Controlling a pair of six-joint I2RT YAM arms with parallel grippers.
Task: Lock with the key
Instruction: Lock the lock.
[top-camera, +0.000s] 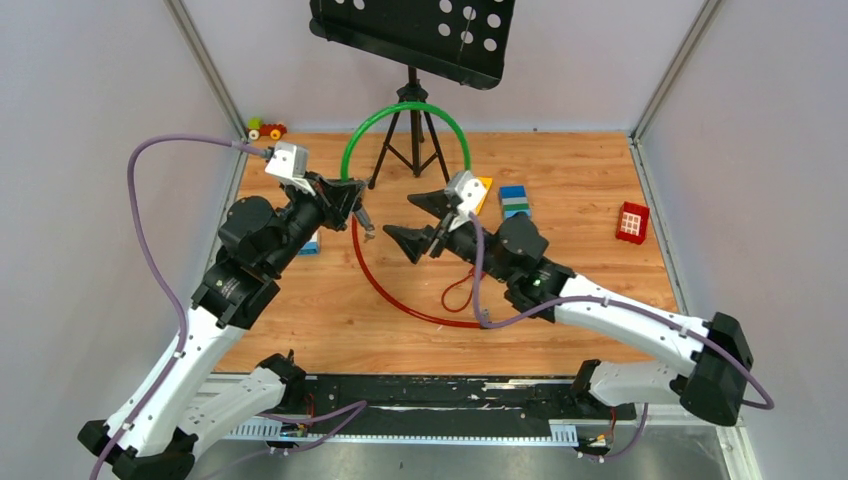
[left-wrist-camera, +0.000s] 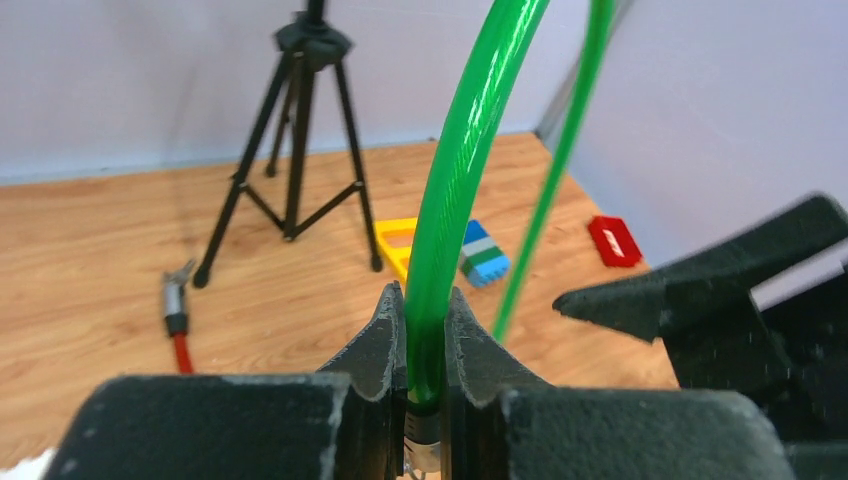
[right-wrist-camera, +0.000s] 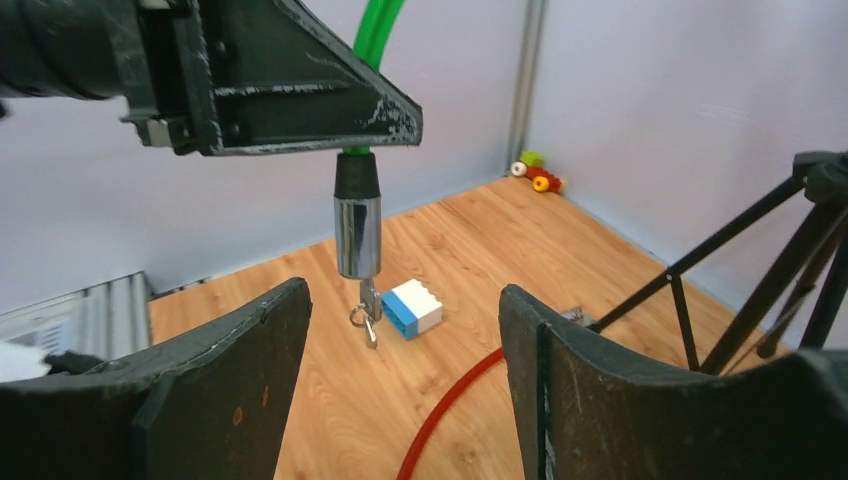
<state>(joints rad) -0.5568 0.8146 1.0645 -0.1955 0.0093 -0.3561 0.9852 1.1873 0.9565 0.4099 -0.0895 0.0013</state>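
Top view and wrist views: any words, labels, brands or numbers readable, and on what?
None readable in any view.
Music stand: only round holes.
Red block: white grid, no letters.
Metal plug on the green cable: bare.
Key: too small to show any stamp.

Between our right gripper's (right-wrist-camera: 405, 300) wide-spread fingers (right-wrist-camera: 250, 370) we see the left gripper (right-wrist-camera: 395, 118) clamped on the green cable (right-wrist-camera: 378, 25) — its silvery end plug (right-wrist-camera: 357, 235) hangs down, the key (right-wrist-camera: 368, 303) sticking from its underside. Beyond lie a blue-and-white block (right-wrist-camera: 415, 308) and a red cable (right-wrist-camera: 445, 405) on the wooden table (right-wrist-camera: 480, 240).
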